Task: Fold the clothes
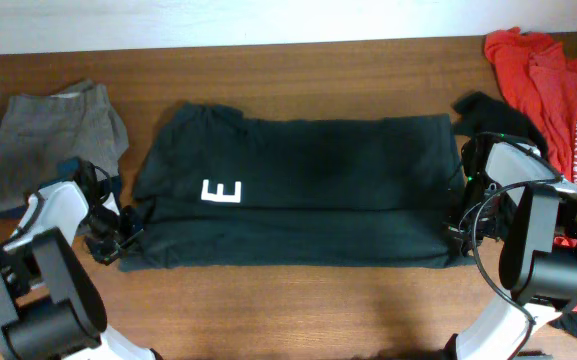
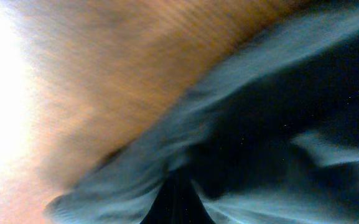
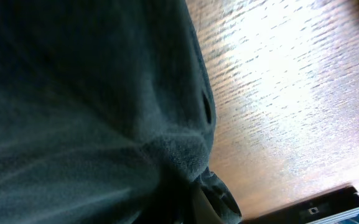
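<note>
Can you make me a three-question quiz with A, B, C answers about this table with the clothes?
1. Where is the red shirt? A) far right corner B) middle C) near left corner
2. What colour is the E on the black T-shirt? A) yellow B) white C) green
3. How is the black T-shirt lying? A) in a ball B) hanging off the edge C) spread flat on the table

Answers: 1 A, it lies bunched at the far right edge; 2 B, the print shows white on black; 3 C, it lies flat across the wood.
</note>
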Tool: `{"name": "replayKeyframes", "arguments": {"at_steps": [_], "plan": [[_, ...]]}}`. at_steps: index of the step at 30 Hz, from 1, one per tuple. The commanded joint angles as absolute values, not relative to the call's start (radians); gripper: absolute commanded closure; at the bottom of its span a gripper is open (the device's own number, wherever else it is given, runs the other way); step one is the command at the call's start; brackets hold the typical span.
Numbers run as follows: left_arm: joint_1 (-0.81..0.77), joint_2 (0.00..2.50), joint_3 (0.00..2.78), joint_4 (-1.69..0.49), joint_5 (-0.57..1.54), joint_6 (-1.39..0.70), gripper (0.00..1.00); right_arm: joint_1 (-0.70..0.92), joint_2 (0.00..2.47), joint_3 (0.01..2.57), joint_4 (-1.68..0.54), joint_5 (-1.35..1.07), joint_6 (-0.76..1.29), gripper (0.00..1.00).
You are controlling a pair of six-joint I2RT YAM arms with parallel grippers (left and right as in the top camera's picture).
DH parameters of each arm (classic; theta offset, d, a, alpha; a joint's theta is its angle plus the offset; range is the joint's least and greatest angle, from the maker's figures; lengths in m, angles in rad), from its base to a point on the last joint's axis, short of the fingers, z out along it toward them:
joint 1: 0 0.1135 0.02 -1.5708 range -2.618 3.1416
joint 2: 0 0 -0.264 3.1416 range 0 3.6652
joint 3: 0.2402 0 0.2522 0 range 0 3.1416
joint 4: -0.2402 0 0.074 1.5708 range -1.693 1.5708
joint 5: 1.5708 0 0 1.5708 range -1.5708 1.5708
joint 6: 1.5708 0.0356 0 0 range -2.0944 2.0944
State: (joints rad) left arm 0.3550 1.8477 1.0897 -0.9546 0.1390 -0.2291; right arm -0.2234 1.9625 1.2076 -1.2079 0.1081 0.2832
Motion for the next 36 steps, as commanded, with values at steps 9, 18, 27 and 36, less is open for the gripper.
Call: {"name": "replayKeyframes", "arguments": {"at_steps": [9, 18, 27, 36], "plan": [[0.365, 1.548, 1.075, -0.925, 0.231, -0.231, 0.78, -0.213, 1.789, 1.214, -1.185, 0.132, 0.297, 0.73], [0.2, 1.537, 1.075, -0.925, 0.246, -0.18, 0.77, -0.217, 1.759, 1.232, -1.125, 0.101, 0.297, 0.65], [-0.051, 1.539, 1.01, -0.81, 0.176, -0.109, 0.48, -0.217, 1.759, 1.232, -1.085, 0.046, 0.297, 0.5], [-0.253, 1.539, 1.002, -0.729, 0.171, 0.159, 0.48, -0.217, 1.76, 1.232, -1.093, 0.03, 0.296, 0.5]]}}
